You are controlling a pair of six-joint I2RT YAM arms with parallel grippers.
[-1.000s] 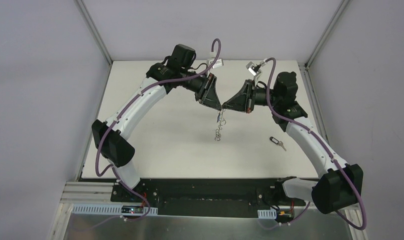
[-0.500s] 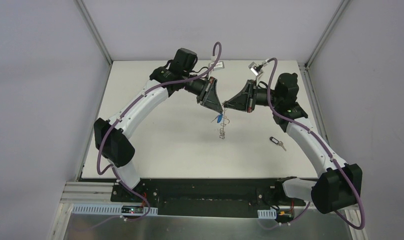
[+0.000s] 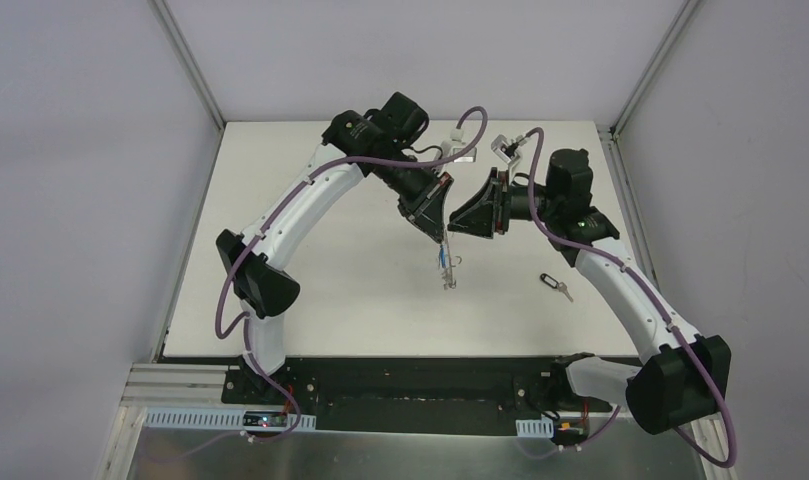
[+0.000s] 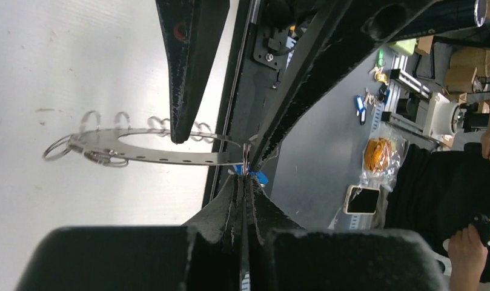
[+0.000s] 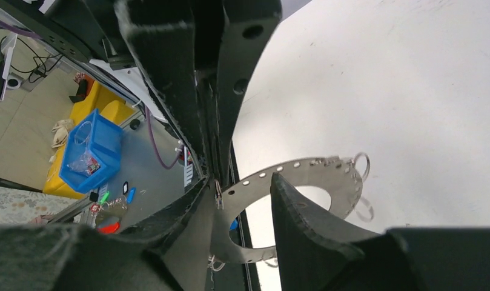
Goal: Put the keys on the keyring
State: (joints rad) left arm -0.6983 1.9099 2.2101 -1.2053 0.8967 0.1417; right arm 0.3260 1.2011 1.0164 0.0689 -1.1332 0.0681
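Grey metal, the keyring (image 5: 342,179) hangs above the desk (image 3: 310,280) near its middle, between the two arms. The left gripper (image 4: 245,176) has its fingers pressed together on the rim of the keyring and holds it up, so the ring dangles at 6 o'clock from the fingertips in the top view. The blue key (image 4: 261,177) sits right at that pinch point, just beside the left fingertips; whether it is threaded on a wire loop I cannot tell.

The right gripper (image 5: 243,185) is spread. Both of its fingers stand on the same side of the ring, neither through the hole, so the flat band is not clamped between them.

The black key (image 3: 553,283) lies flat on the desk, at about 4 o'clock from the hanging ring and well apart from it, near the right arm.
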